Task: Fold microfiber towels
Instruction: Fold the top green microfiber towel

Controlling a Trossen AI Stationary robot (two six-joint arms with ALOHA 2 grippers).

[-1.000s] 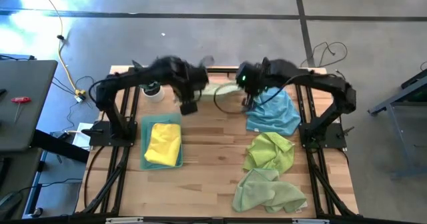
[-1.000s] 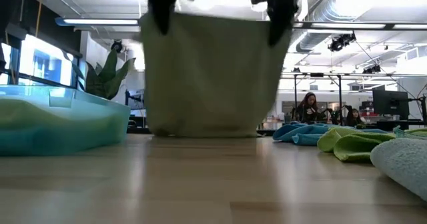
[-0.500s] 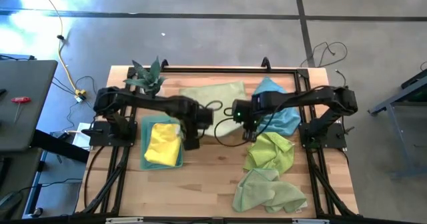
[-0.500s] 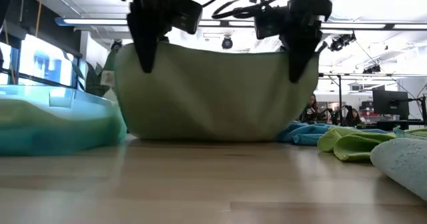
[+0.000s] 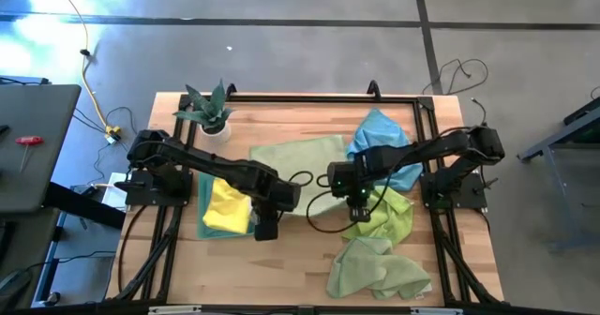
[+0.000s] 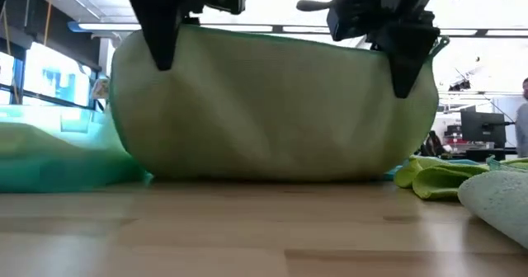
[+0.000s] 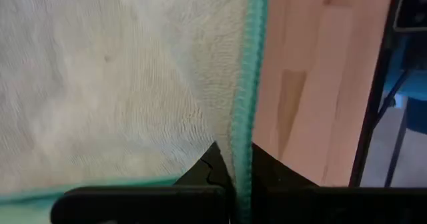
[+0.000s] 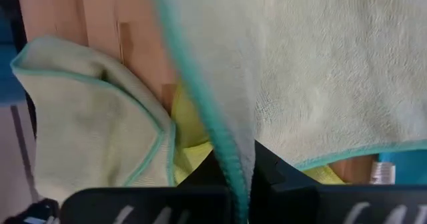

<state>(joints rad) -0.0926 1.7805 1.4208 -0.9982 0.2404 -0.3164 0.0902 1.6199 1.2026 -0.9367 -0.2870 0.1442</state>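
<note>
The pale green microfiber towel with a teal stitched hem (image 6: 272, 104) is lifted by two corners and hangs as a broad curtain across the middle of the wooden slat table (image 5: 281, 249), its lower part resting on the boards and trailing toward the far edge. Its nap looks soft and finely looped, the colour washed out, almost cream, against the bright hem (clearest in the wrist views). The held edge runs side to side across the table, sagging a little between the two grips, so the cloth's long axis lies left to right.

The left gripper (image 5: 266, 227) pinches one upper corner, jaws closed tight on the hem, just beside the bright yellow folded towel (image 5: 228, 202) lying in a shallow teal tray (image 5: 202, 186). The right gripper (image 5: 357, 208) clamps the opposite corner in the same way, above a crumpled lime-green towel (image 5: 384, 217).

Behind the right arm a sky blue towel (image 5: 384, 132) lies bunched near the far edge. Another pale green towel (image 5: 375, 273) sits heaped at the near right of the table. A small spiky green potted plant (image 5: 208, 109) stands at the far left corner, well apart from the lifted cloth.
</note>
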